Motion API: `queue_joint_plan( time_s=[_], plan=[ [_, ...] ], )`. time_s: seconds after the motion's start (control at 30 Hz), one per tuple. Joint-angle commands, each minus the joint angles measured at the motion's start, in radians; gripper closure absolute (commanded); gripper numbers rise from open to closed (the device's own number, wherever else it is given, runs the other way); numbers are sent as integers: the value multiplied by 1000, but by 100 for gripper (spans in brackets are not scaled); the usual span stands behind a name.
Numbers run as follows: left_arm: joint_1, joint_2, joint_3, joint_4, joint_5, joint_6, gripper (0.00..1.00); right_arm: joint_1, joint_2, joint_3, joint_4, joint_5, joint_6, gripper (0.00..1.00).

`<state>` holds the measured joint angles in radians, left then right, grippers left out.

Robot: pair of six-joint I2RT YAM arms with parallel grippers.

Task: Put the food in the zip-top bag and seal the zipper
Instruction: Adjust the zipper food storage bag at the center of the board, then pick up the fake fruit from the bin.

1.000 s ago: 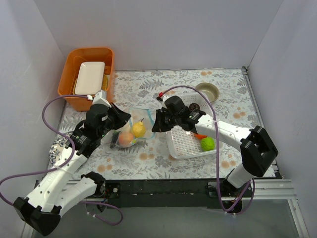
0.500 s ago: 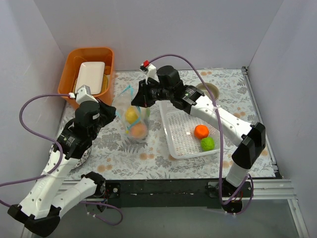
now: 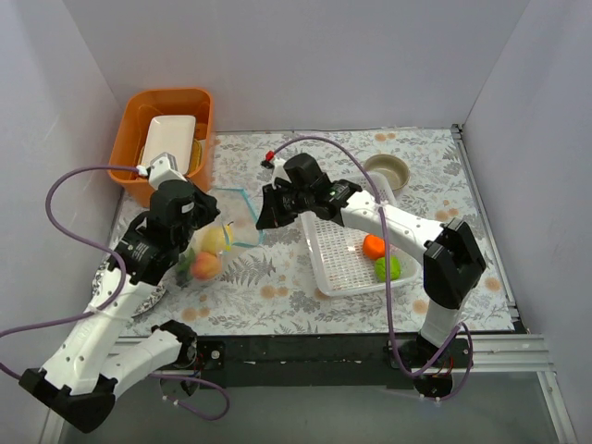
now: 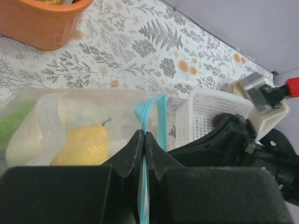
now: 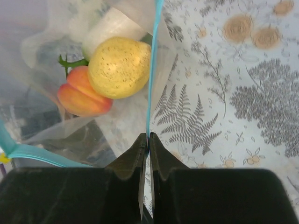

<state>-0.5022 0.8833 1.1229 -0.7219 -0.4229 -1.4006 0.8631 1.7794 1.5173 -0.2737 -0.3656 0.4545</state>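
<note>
Fern-print cloth (image 3: 305, 157) — crinkly clear bag (image 4: 84, 112); teal zipper (image 5: 153, 56) pinched by left tool (image 4: 144, 136) and right tool (image 5: 148, 138)

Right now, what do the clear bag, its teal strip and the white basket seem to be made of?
Clear bag: thin soft plastic film, glossy; it creases and the fruit shows through. Teal strip: probably denser plastic, opaque, smooth. White basket: likely rigid moulded plastic, matte, with a regular grid of holes.

White arms (image 3: 102, 335), black joints; purple cables (image 3: 102, 168); black fingers (image 4: 124, 156).
</note>
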Motion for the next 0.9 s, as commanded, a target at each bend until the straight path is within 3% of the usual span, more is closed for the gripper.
queue_joint_plan(
  time_s=[0.0,0.2,0.33,0.43,0.53,0.7,0.87],
  plan=[
    [2,51,-47,64,79,31,100,-27,-20,-101,76,22,64,87],
    [2,57,-199,113,202,-31,100,-47,-23,-184,45,71,72,84],
    [4,8,-258,186,312,-29,100,-45,-69,-239,62,89,76,57],
    [2,3,-275,245,390,-17,100,-49,-139,-247,45,149,81,53],
    [2,20,-275,280,421,-9,100,-55,-231,-246,-2,272,64,30],
    [2,42,-267,300,484,-8,100,-116,-331,-227,-215,491,9,21],
    [2,28,-275,322,507,-5,100,-249,-406,-363,-340,597,-4,18]
  ],
)
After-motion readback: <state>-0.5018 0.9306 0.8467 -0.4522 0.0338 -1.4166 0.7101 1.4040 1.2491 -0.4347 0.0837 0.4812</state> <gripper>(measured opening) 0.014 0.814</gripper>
